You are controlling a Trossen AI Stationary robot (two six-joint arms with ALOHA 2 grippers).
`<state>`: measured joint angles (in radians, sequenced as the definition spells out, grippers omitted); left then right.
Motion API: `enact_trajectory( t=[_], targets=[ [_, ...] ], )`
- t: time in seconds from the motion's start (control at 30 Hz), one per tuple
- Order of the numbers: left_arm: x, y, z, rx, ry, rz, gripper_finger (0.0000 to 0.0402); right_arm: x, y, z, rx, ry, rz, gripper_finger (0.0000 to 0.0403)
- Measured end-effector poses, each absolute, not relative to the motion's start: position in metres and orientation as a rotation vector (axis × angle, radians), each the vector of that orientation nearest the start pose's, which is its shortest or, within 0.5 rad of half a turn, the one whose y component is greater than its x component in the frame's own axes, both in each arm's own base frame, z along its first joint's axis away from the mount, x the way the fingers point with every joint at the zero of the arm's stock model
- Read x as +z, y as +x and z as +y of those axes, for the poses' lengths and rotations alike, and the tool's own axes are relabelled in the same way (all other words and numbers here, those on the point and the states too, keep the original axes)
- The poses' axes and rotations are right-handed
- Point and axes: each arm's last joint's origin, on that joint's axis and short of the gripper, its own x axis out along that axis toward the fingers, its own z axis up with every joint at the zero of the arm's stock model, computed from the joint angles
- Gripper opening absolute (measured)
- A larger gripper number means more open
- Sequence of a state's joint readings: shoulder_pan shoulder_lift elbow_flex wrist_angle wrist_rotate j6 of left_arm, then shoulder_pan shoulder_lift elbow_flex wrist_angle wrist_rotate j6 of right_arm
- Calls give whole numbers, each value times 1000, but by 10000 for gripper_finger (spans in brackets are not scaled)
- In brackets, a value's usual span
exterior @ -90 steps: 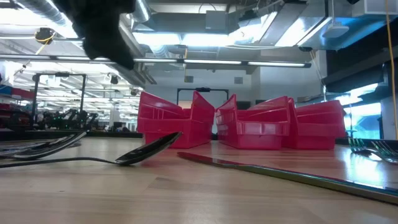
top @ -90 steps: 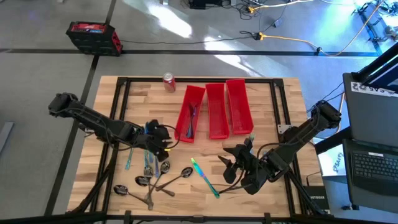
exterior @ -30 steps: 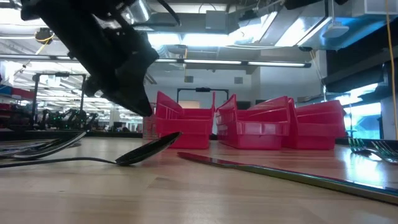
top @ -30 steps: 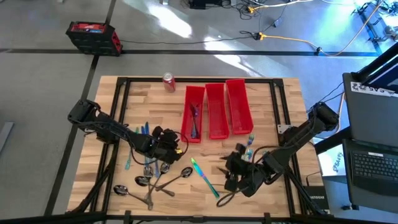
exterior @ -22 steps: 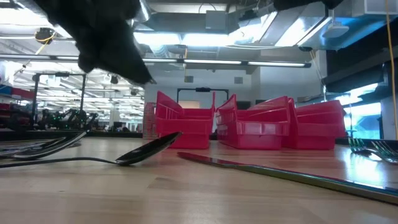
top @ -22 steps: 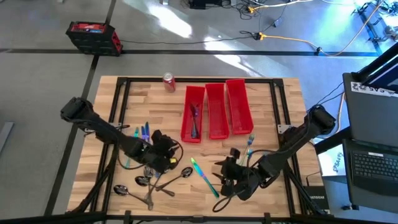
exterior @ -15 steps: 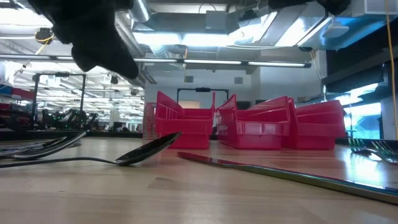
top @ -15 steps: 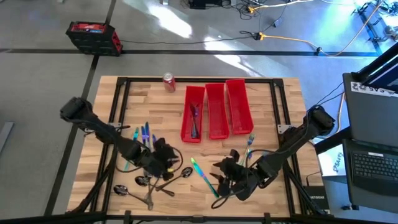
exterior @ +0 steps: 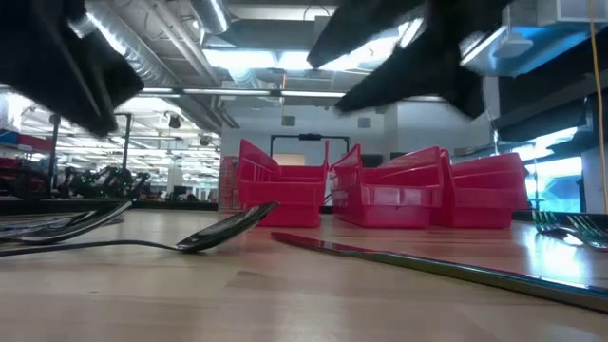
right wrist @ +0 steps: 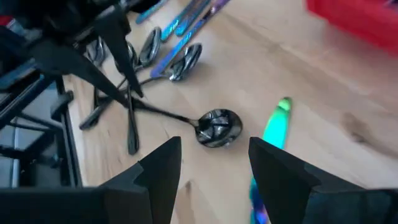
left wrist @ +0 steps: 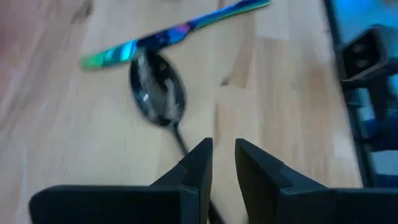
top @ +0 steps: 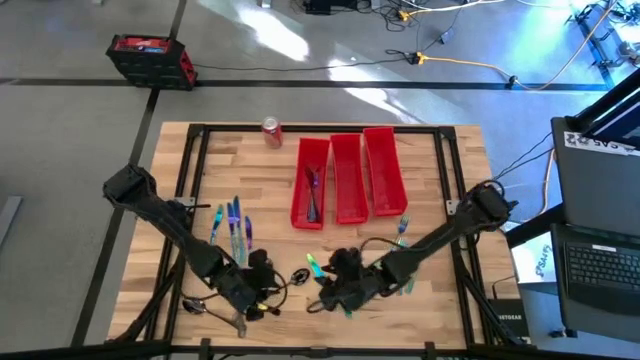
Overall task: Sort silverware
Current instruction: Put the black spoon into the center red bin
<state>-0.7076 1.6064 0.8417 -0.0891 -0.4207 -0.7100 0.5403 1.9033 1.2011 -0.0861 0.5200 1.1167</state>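
L pincer is low over the near-left part of the table, right by the heap of dark spoons. In its wrist view its fingers are close together w/ just a thin gap. A spoon lies in front of them, its thin handle running in under the tips, but can't tell if they pinch it. A shiny blue-green knife lies just past that spoon's bowl.

R pincer is low over the near-middle of the table, next to the green-tipped knife. Its fingers are spread apart, nothing btwn them. A spoon lies on the wood just ahead of it, the knife's green tip beside that, more spoons farther on.

Other pieces: blue ones lie left of the red bins; a few sit inside the left bin; a couple lie near the right bin's near end. Red can stands at the far edge.

Low view: a spoon and a long knife lie flat on the table in front of the bins.
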Motion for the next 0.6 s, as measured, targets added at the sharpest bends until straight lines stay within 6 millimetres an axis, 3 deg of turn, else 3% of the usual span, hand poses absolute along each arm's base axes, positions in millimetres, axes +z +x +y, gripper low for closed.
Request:
enact_trajectory(
  t=[0.23, 0.6],
  targets=[
    [156, 246, -211, -109, -320, 793, 56, 139, 367, 165, -475, 960, 725, 175],
    [147, 244, -215, -69, -322, 800, 56, 133, 372, 167, -416, 1027, 747, 175]
  ],
)
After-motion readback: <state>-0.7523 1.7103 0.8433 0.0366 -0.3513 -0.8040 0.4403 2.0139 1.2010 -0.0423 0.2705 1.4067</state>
